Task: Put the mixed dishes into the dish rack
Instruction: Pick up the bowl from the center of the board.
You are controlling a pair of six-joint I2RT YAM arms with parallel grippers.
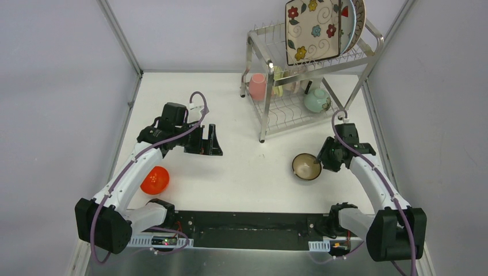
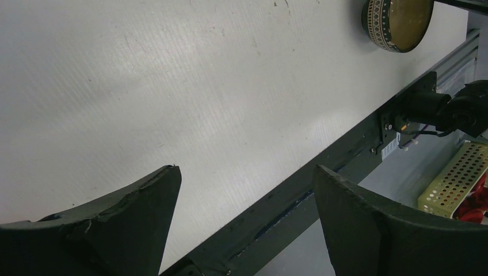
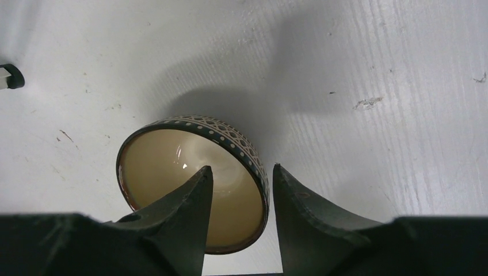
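Left pincer (image 2: 244, 172) wide, empty over white desk (image 2: 172, 86). Right pincer (image 3: 241, 169) narrow, straddling rim of brown patterned, cream-lined bowl (image 3: 172, 167); can't tell if clamped.

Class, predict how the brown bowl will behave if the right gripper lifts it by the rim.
The bowl looks glazed and glossy, so it may slip in a pinch. It seems rigid ceramic, probably fragile if dropped. Gripped at one side of the rim by the right gripper, it would likely tilt.
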